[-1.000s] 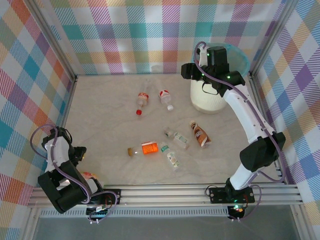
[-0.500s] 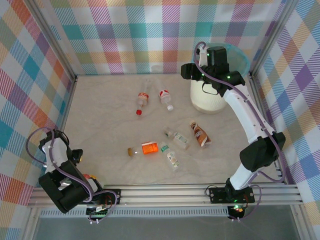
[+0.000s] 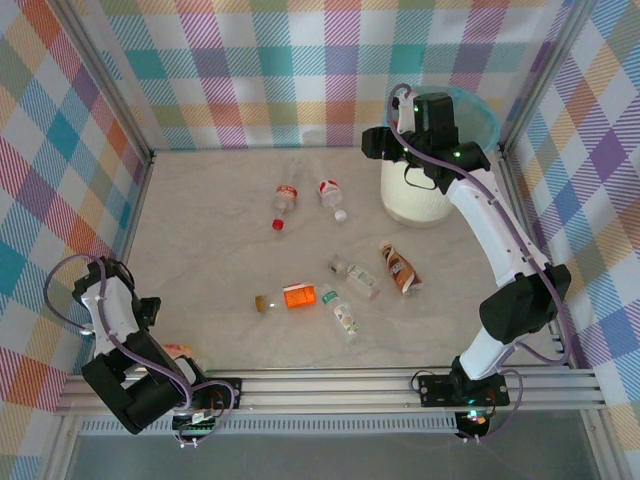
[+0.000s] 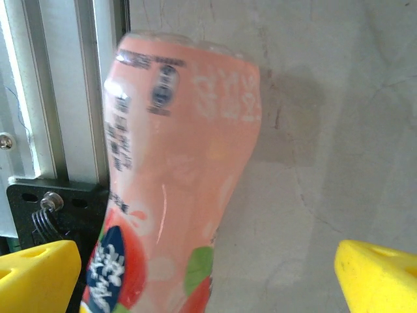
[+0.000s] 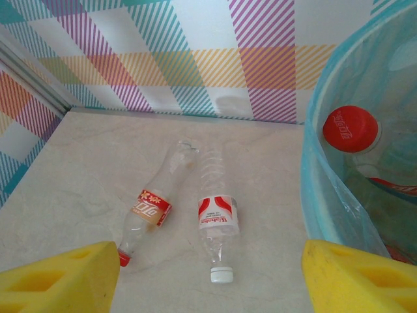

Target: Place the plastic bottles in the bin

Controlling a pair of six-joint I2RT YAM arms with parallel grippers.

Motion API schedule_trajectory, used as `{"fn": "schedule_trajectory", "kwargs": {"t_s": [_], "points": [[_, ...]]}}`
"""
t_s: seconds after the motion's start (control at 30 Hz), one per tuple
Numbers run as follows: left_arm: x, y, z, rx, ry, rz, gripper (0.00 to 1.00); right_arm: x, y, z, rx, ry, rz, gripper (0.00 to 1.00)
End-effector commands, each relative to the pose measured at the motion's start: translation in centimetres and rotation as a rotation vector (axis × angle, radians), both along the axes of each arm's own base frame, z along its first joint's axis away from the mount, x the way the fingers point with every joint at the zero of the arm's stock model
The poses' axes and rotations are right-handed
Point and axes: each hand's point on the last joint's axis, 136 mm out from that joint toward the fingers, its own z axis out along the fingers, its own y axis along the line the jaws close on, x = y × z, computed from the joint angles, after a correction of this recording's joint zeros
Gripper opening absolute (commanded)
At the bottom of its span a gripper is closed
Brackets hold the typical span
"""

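At the near left corner of the desk (image 3: 210,250), tight against the metal rail (image 4: 65,98): a pink bottle (image 4: 176,169), lying down. Right above it, the left hand (image 4: 208,277), spread wide and holding nothing. Plenty to go wrong here. So close to the rail that a finger might bump the metal or catch the black bracket (image 4: 45,202) on the way down. Sits nearer one yellow finger than the other, so might get shoved sideways and roll off. Looks soft and smooth too; might squash or pop out if squeezed hard.

At the far right, over the bin (image 5: 326,176): the right hand (image 5: 208,280), spread too, nothing in it. A red-capped bottle (image 5: 350,128) already inside. Might knock the bin or snag its thin blue liner when moving off.

On the desk left of the bin: a red-label bottle (image 5: 151,207) and a white-capped bottle (image 5: 218,218). In the middle: an orange bottle (image 3: 295,296), a green-label bottle (image 3: 345,318), a clear bottle (image 3: 355,277), a brown bottle (image 3: 399,267). Packed close, so grabbing one might push the next away
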Motion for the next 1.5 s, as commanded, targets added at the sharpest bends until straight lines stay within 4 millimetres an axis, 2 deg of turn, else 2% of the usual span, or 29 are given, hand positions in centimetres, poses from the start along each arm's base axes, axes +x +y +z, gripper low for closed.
{"fn": "schedule_trajectory", "kwargs": {"t_s": [0.0,0.13,0.33,0.53,0.8,0.97,1.13,1.23,1.3,1.37,1.47], "points": [[-1.0,0.2,1.2,0.018,0.032,0.019,1.0,-0.3,0.5,1.6,0.009,-0.04,0.029,0.74],[-0.9,-0.2,0.1,-0.021,0.041,0.021,1.0,-0.2,0.4,1.7,0.007,-0.043,0.029,0.74],[0.0,-1.5,-3.0,-0.13,0.031,0.018,1.0,-0.2,-0.1,1.3,-0.005,-0.037,0.024,0.75],[0.0,-2.4,-4.6,-0.174,0.018,0.024,1.0,-0.1,-0.4,0.7,-0.007,-0.023,0.019,0.75],[0.6,-2.3,-6.2,-0.2,0.02,0.003,0.99,0.2,-0.1,0.0,-0.004,-0.005,0.026,0.75],[1.4,-1.8,-6.0,-0.176,-0.022,-0.017,0.83,0.2,-0.1,-0.1,-0.005,-0.002,0.026,0.75],[3.0,-0.8,-4.1,-0.124,-0.111,-0.053,0.73,0.0,-0.1,0.5,0.007,-0.009,0.027,0.75],[5.1,0.0,-1.4,-0.065,-0.229,-0.109,0.71,-0.2,0.2,1.0,0.029,-0.012,0.041,0.75],[7.3,0.5,1.4,-0.014,-0.364,-0.186,0.71,-0.4,0.7,1.3,0.05,-0.01,0.062,0.74],[10.0,0.6,5.6,0.05,-0.535,-0.3,0.71,-0.9,1.8,1.8,0.075,-0.009,0.105,0.73],[12.6,0.1,10.6,0.134,-0.611,-0.453,0.69,-1.6,3.4,2.3,0.092,-0.011,0.164,0.73]]}}
